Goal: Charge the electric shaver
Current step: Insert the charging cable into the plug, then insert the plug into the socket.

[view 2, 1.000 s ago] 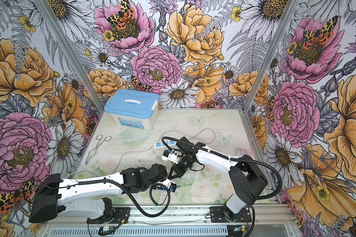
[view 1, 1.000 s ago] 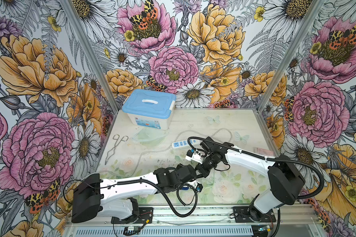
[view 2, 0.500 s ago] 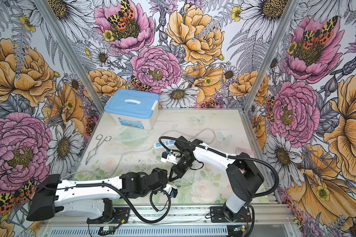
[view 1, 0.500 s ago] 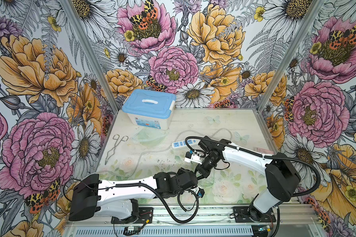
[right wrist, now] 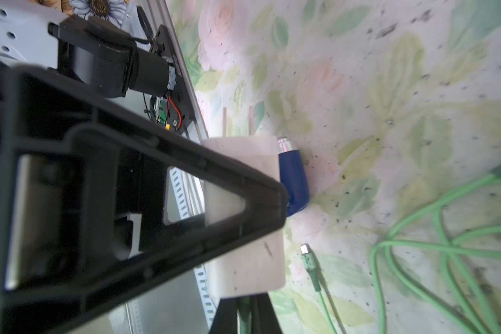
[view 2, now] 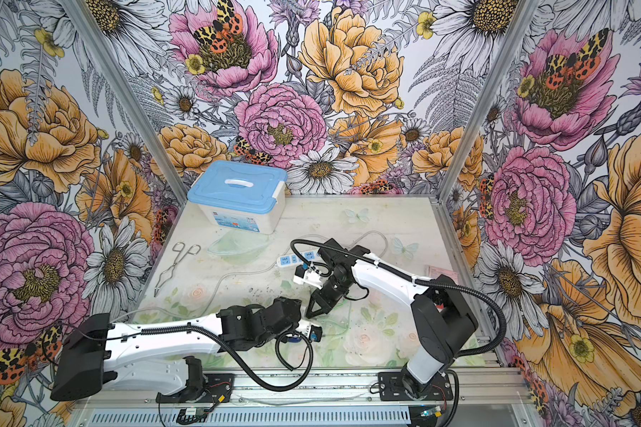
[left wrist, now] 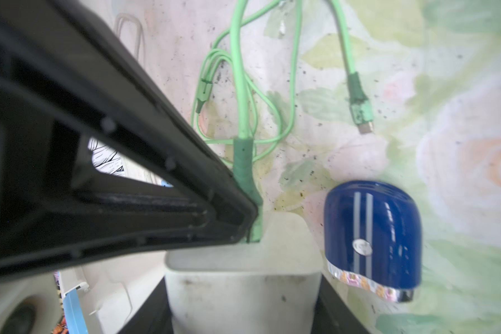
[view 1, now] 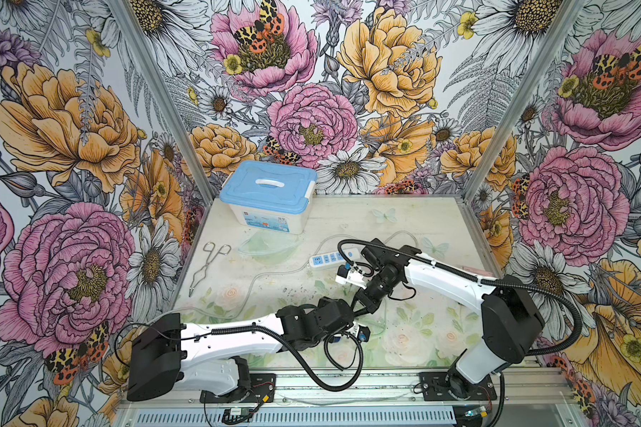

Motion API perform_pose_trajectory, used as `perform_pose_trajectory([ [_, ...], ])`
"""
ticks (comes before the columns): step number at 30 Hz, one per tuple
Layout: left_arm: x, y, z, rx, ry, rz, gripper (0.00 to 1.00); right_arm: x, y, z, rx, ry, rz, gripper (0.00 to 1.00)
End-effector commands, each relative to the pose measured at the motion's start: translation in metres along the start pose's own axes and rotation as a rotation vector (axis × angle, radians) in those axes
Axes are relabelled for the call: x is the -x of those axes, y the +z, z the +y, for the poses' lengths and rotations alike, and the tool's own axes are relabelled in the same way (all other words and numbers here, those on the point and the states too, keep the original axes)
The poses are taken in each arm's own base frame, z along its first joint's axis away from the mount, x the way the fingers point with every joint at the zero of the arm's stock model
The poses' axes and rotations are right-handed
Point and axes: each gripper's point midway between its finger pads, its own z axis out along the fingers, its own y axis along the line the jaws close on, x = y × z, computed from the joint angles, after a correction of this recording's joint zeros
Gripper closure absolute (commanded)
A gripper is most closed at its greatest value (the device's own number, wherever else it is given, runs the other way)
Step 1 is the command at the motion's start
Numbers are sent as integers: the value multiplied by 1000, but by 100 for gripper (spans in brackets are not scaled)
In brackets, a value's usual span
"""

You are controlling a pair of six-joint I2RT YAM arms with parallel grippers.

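Shaver (left wrist: pixel 370 231) is mostly hidden in both top views. The left arm's wrist covers most of that spot, near the front edge of the surface (view 1: pixel 404 218), about midway along.

Left wrist view: it lies on its side just beside the white adapter (left wrist: pixel 237 260); contact unclear. Right wrist view: the adapter hides part of it.

Long axis runs parallel to the adapter's. Silver head sits at the prong end, rounded blue end toward the cable end.

Left tool (left wrist: pixel 243 292) clamps the adapter, its fingers cut off by the frame. Right tool (view 2: pixel 311 310) pinches the green cable (left wrist: pixel 245 86) where it enters the adapter. The free plug (left wrist: pixel 362 115) lies loose.
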Motion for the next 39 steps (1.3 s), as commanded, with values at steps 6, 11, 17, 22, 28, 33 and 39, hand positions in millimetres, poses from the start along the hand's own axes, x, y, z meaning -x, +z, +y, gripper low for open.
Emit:
perform_pose_trajectory([
  [6, 3, 17, -18, -62, -258, -120, 100, 58, -126, -37, -415, -110, -467, 56],
  [11, -17, 19, 24, 37, -516, -156, 100, 40, -162, -37, -523, -33, -594, 53],
  [17, -33, -9, 95, 120, -856, -347, 100, 13, -150, -4, -394, -22, -640, 47],
  [22, -41, -23, 129, 182, -1006, -469, 100, 11, -120, 11, -291, -35, -618, 45],
  [28, -30, -18, 138, 195, -1041, -502, 100, 44, -96, 8, -265, -45, -652, 32],
  [33, -18, -12, 131, 189, -1017, -497, 100, 66, -105, 9, -253, -47, -730, 30],
  [39, -9, -5, 131, 192, -993, -495, 100, 80, -91, 9, -203, -45, -716, 30],
])
